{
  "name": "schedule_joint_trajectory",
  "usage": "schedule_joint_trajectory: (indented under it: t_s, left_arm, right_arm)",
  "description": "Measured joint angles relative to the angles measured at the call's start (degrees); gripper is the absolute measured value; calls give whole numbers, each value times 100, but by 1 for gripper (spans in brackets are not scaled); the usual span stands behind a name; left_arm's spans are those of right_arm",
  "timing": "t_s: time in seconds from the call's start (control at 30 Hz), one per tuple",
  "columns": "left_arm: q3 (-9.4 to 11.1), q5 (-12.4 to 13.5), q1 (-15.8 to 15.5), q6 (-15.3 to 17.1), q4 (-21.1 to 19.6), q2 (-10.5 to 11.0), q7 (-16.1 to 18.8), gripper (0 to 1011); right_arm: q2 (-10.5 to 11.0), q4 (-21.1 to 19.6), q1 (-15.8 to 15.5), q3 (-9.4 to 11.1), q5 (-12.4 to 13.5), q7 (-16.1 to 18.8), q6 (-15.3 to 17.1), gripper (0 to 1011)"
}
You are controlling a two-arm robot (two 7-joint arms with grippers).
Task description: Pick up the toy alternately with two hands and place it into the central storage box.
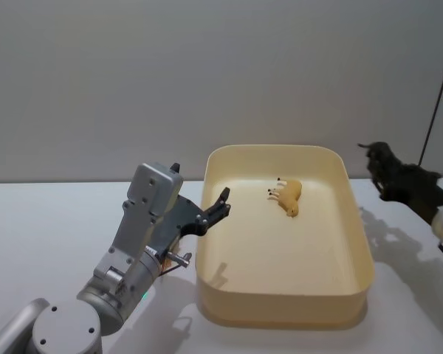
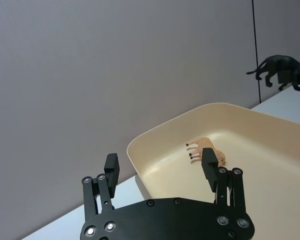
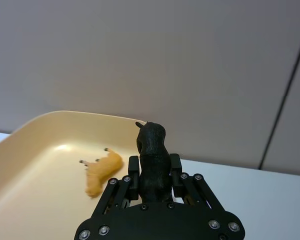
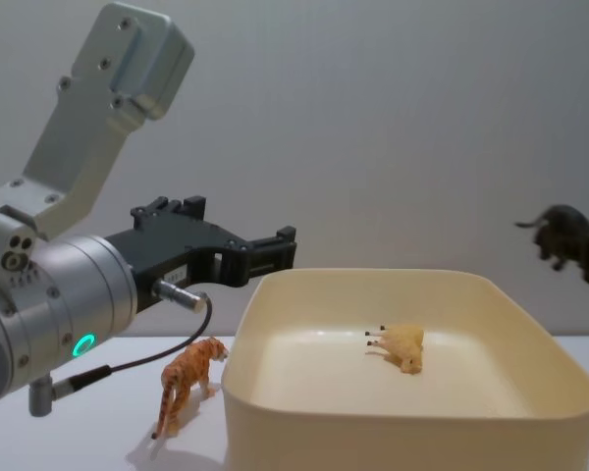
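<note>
Black and glossy, the toy animal (image 3: 152, 150) sits clamped between the two fingers (image 3: 134, 170) of the right gripper (image 3: 154, 172), which press on its flanks. Its body runs lengthwise out past the fingertips, away from the palm, and we see small points sticking up at its far end; we cannot tell whether that end is head or tail. From the left wrist view its legs hang downward. It hangs in the air above the table (image 1: 44, 221), outside the cream tub (image 1: 280, 310) and off the tub's right rim, with its long axis aimed toward the tub.

Beyond the right fingertips a tan toy animal (image 1: 288, 197) lies on its side on the tub floor, legs stretched out. The left gripper (image 2: 160, 165) hovers at the tub's left rim with its fingers spread apart and nothing between them. Below those fingers an orange striped tiger (image 4: 185, 383) stands on the table just beside the tub's left wall, head toward it.
</note>
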Motion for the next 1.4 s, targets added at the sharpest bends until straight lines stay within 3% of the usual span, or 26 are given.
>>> schedule_joint_trajectory:
  t_s: [0.5,0.77,1.07,1.23,1.4]
  left_arm:
    - [0,0,0,0,0,0,0,1002]
    - [0,0,0,0,0,0,0,1002]
    - [0,0,0,0,0,0,0,1002]
    - [0,0,0,0,0,0,0,1001]
    - [0,0,0,0,0,0,0,1001]
  right_arm:
    - [-361,479,669,-314,-56,811,474,356]
    - [-486,710,897,-424,-118,1038,595,605]
    - [-488,727,923,-435,-123,1082,592,893]
    - [-404,561,790,-363,-40,963,490,998]
    - [-275,299,585,-253,112,809,376,1001]
